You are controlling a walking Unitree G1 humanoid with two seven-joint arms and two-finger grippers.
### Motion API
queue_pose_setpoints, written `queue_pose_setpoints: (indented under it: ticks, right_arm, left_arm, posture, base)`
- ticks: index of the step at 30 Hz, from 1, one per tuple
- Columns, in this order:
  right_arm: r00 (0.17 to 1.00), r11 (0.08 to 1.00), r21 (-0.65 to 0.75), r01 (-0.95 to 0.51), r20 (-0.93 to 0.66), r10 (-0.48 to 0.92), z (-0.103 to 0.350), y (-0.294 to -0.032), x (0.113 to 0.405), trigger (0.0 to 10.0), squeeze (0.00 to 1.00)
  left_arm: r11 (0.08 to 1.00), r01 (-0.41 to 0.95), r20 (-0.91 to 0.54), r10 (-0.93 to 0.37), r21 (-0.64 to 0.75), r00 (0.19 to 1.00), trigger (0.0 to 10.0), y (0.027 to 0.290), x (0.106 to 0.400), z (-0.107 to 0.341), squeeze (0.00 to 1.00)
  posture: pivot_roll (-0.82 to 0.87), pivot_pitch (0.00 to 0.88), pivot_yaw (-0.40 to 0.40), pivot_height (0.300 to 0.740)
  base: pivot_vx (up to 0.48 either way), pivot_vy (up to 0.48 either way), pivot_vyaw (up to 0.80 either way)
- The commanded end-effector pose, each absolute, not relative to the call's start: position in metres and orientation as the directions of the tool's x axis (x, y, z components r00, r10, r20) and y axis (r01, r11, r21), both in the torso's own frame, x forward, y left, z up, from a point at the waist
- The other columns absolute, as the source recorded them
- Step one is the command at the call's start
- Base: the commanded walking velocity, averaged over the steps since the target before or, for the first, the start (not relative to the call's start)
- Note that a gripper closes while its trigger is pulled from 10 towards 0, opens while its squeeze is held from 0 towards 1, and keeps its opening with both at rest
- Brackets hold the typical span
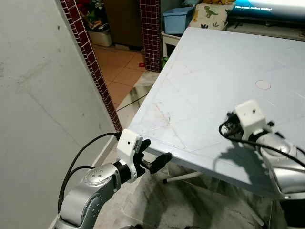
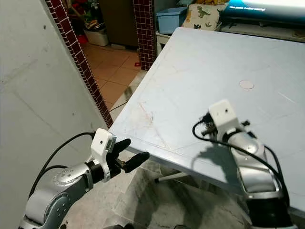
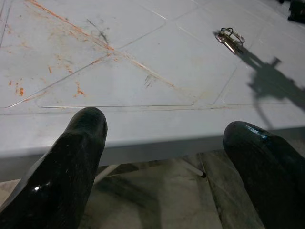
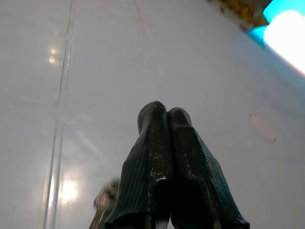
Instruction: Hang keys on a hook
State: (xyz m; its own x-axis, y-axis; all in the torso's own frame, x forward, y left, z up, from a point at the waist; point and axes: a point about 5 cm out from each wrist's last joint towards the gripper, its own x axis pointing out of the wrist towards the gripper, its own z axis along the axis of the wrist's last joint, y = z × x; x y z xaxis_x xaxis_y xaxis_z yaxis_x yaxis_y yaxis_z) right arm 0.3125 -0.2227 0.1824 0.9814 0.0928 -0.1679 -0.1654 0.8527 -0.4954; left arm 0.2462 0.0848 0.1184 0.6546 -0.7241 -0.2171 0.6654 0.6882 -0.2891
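Observation:
A small bunch of keys [image 3: 229,38] on a metal ring lies on the pale grey table [image 1: 205,67], near its front edge. My right gripper [image 4: 166,110] hovers just above the table with its two black fingers pressed together and nothing between them. The keys [image 4: 106,200] show blurred beside and below those fingers. From the head, the right wrist's white camera block [image 1: 250,114] covers the fingers. My left gripper [image 1: 155,153] is open and empty. It sits off the table's near left corner, just above the edge's height, pointing across the top towards the keys.
A grey wall [image 1: 38,95] with a red-tiled edge [image 1: 90,62] stands close on the left, with a narrow strip of floor between it and the table. A blue bin [image 1: 177,19], a dinosaur-print cushion [image 1: 209,14] and a lit screen [image 1: 267,7] lie beyond the table's far end.

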Motion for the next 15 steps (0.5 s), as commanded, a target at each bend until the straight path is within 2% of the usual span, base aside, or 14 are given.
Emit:
queue_pose_setpoints:
  ticks: [1, 9, 10, 11, 12, 13, 15]
  right_arm:
    - [0.987, 0.846, -0.512, -0.151, -0.129, 0.098, 0.19, -0.22, 0.312, 0.0, 0.0]
    - [0.987, 0.837, -0.526, -0.151, -0.128, 0.097, 0.188, -0.222, 0.312, 0.0, 0.0]
    - [0.982, 0.828, -0.534, -0.169, -0.159, 0.098, 0.184, -0.223, 0.311, 2.5, 0.0]
    - [0.979, 0.831, -0.526, -0.183, -0.172, 0.107, 0.182, -0.223, 0.31, 9.2, 0.05]
    - [0.979, 0.833, -0.522, -0.185, -0.173, 0.109, 0.181, -0.223, 0.309, 9.2, 0.05]
    - [0.976, 0.833, -0.517, -0.198, -0.185, 0.117, 0.18, -0.222, 0.309, 10.0, 1.0]
    - [0.967, 0.833, -0.504, -0.229, -0.218, 0.135, 0.177, -0.22, 0.307, 10.0, 1.0]
  left_arm:
    - [0.69, 0.669, -0.213, -0.723, -0.275, 0.657, 10.0, 0.085, 0.246, 0.121, 0.0]
    - [0.691, 0.668, -0.211, -0.722, -0.274, 0.659, 10.0, 0.085, 0.247, 0.121, 0.0]
    - [0.691, 0.669, -0.211, -0.722, -0.274, 0.659, 10.0, 0.085, 0.247, 0.121, 0.0]
    - [0.69, 0.67, -0.212, -0.723, -0.274, 0.658, 10.0, 0.085, 0.247, 0.121, 0.0]
    - [0.69, 0.67, -0.212, -0.723, -0.273, 0.657, 10.0, 0.085, 0.247, 0.12, 0.0]
    - [0.69, 0.671, -0.213, -0.723, -0.273, 0.657, 10.0, 0.085, 0.247, 0.12, 0.0]
    - [0.688, 0.672, -0.213, -0.725, -0.274, 0.655, 10.0, 0.085, 0.247, 0.12, 0.0]
  posture:
    - [-0.08, 0.124, 0.097, 0.74]
    - [-0.08, 0.118, 0.095, 0.74]
    - [-0.08, 0.118, 0.095, 0.74]
    - [-0.08, 0.115, 0.095, 0.74]
    - [-0.08, 0.115, 0.095, 0.74]
    - [-0.08, 0.114, 0.095, 0.74]
    - [-0.08, 0.113, 0.096, 0.74]
  base:
    - [0.0, 0.0, 0.0]
    - [0.0, 0.0, 0.0]
    - [0.0, 0.0, 0.0]
    - [0.0, 0.0, 0.0]
    - [0.0, 0.0, 0.0]
    - [0.0, 0.0, 0.0]
    - [0.0, 0.0, 0.0]
